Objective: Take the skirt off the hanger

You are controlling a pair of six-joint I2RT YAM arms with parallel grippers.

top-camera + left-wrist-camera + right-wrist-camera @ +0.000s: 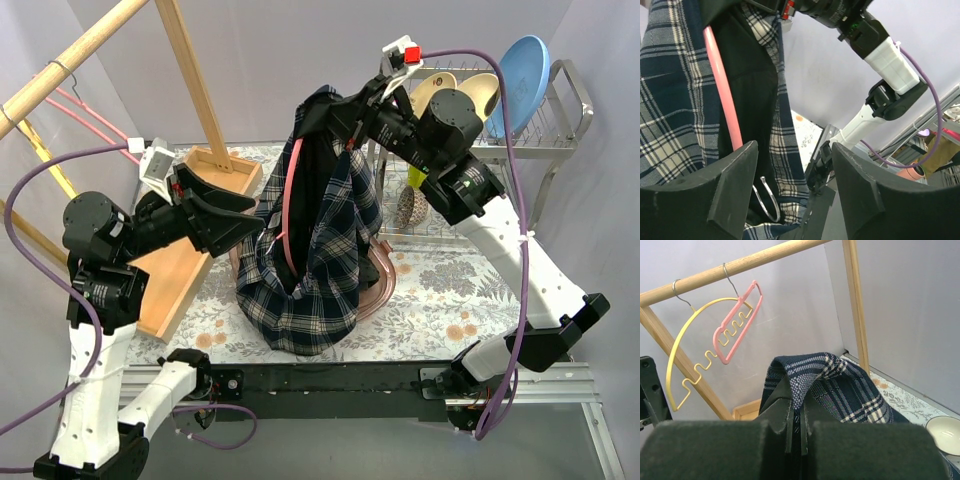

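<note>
Right gripper (796, 390) is clamped on the top fold of the skirt (310, 260), which hangs below it, and its fingertips are partly buried in cloth. Left gripper (795, 155) stands released, jaws apart, just beside the skirt. The hanger (722, 90) lies just ahead of it, plainly visible in the skirt's opening.

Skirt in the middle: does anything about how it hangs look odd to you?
Yes. The plaid skirt dangles bunched from the right gripper. The pink hanger stands nearly on end inside it, with its wire hook down low instead of on top.
</note>
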